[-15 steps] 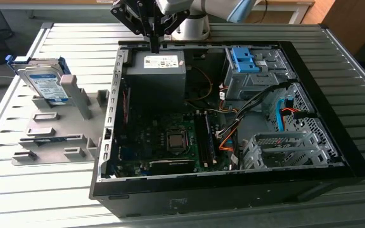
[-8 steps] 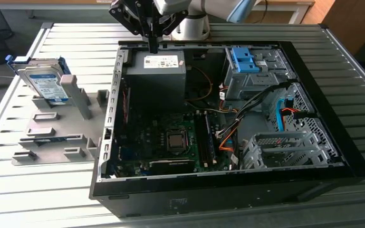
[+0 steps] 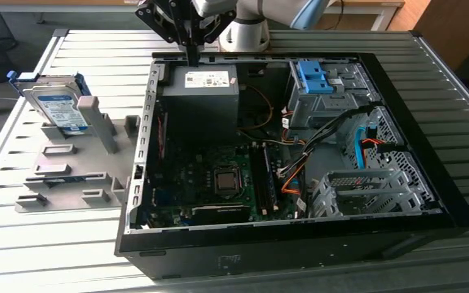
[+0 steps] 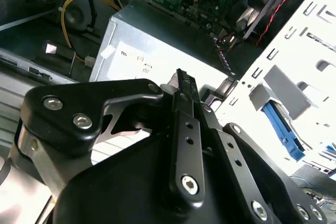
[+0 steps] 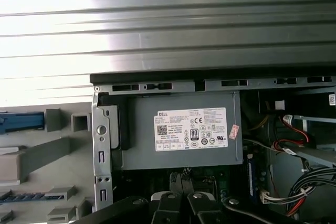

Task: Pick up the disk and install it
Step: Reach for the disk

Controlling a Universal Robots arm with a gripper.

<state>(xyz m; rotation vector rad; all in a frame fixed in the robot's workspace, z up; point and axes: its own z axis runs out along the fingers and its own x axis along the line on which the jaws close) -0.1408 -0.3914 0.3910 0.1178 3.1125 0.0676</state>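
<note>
The disk, a silver hard drive with a blue-and-white label and blue side rails, stands tilted in a grey holder on the table, at the exterior view's left of the open computer case. My gripper hangs over the case's far edge, just above the dark power-supply box, well apart from the disk. Its black fingers are pressed together with nothing between them. The power-supply box with its white sticker lies directly under the wrist.
A metal drive cage topped by a blue bracket sits at the case's far right corner, with another perforated cage nearer the front. Cables cross the motherboard. The ribbed metal table surrounds the case.
</note>
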